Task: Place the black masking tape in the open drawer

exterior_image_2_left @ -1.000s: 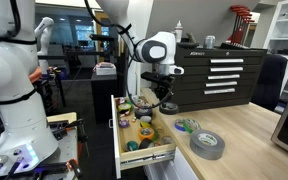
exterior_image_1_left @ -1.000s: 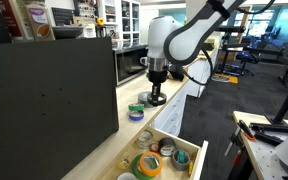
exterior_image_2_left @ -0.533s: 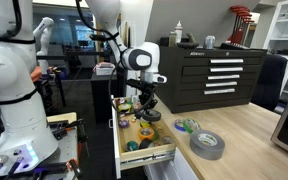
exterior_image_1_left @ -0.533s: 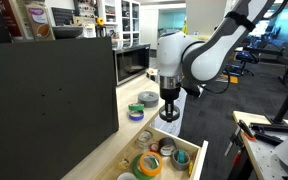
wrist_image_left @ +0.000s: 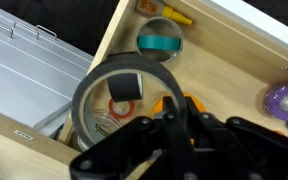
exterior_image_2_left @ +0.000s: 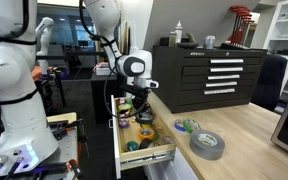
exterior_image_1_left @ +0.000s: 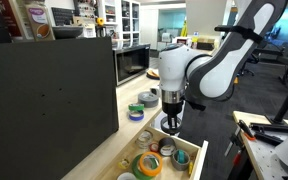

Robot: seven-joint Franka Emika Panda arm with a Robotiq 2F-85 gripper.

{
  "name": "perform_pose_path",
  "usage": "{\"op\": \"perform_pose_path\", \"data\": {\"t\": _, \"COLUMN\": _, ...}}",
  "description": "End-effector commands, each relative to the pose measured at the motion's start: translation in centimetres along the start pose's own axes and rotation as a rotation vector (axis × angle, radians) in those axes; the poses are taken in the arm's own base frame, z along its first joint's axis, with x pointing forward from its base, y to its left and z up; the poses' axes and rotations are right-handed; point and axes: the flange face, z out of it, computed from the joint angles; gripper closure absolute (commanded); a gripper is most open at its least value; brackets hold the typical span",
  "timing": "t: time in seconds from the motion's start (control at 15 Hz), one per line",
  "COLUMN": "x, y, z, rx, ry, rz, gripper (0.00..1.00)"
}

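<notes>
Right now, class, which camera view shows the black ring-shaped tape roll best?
The wrist view: the black ring-shaped tape roll appears large, its hole plain, held by the gripper above the open pale wooden drawer. In both exterior views it is only a small dark shape under the gripper.
</notes>
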Motion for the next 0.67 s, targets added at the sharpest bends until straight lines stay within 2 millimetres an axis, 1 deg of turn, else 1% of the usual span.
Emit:
{"op": "perform_pose_path", "data": {"t": 0.0, "x": 0.4, "y": -0.7, "z": 1.8, "rx": -0.006, "ry": 0.019, "rz": -0.005, "gripper": 0.96}}
{"op": "perform_pose_path", "data": {"t": 0.33, "x": 1.0, "y": -0.6, "z": 5.6, "rx": 0.021, "ry": 0.016, "rz": -0.007, "gripper": 0.96}}
{"op": "perform_pose_path", "data": {"t": 0.6, "x": 1.7, "y": -1.2, "z": 8.2, "rx": 0.046, "ry": 0.017, "rz": -0.024, "gripper": 0.96}}
